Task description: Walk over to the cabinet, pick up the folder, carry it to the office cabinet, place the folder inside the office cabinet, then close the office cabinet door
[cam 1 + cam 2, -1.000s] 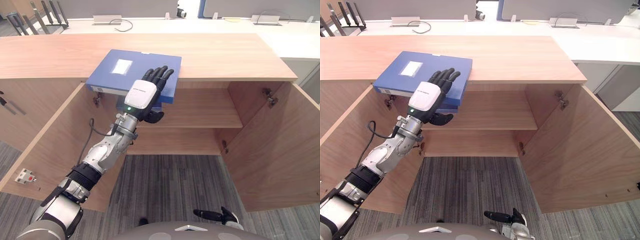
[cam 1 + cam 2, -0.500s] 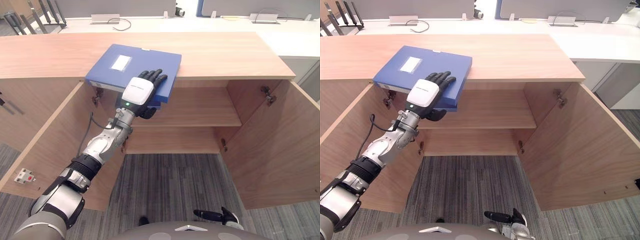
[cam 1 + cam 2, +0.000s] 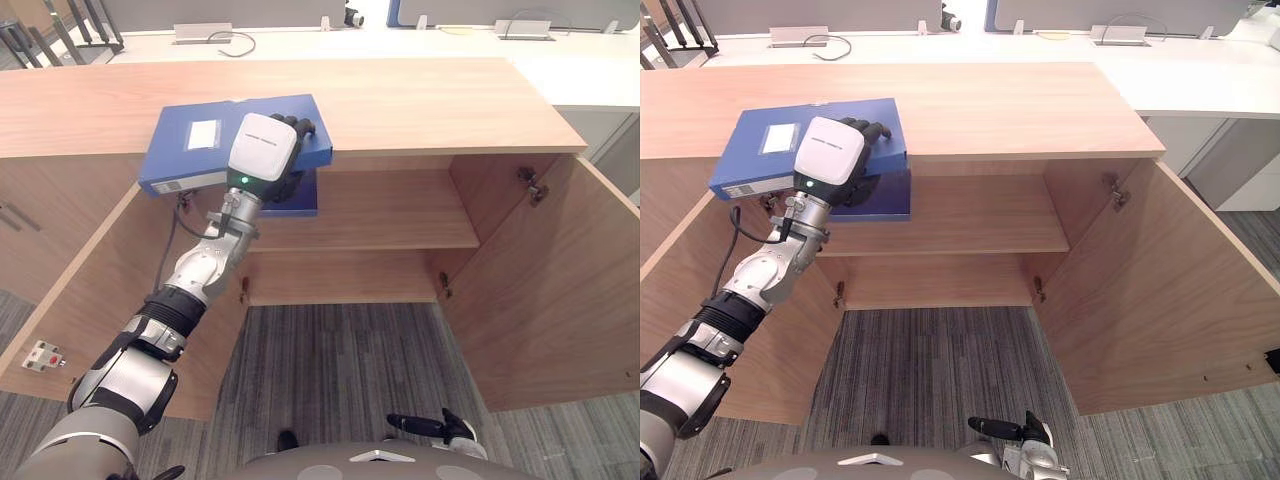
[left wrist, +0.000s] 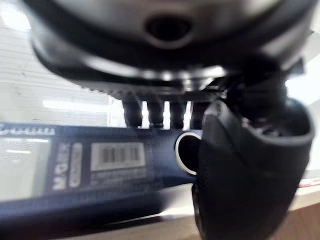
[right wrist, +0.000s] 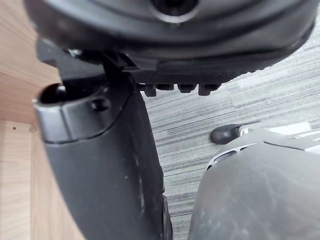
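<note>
Wooden cabinet [image 3: 420, 100] fills middle of scene, both doors swung open: left door [image 3: 90, 290], right door [image 3: 560, 290]. Inner shelf [image 3: 390, 215] bare at middle and right. Grey striped carpet [image 3: 340, 360] in front.

Blue folder [image 3: 175, 155] lies flat on cabinet top, left part, near edge overhanging open compartment; white label on cover.

Left robot hand [image 3: 262, 150] clamped on folder's near right corner: fingers over cover, thumb beneath overhang.

Right robot hand [image 3: 430, 428] low above carpet, near right, fingers roughly straight, holding nothing.

The right robot hand [image 5: 100, 165] hangs above grey striped carpet [image 5: 200, 115], beside a wooden cabinet panel [image 5: 15, 60].
</note>
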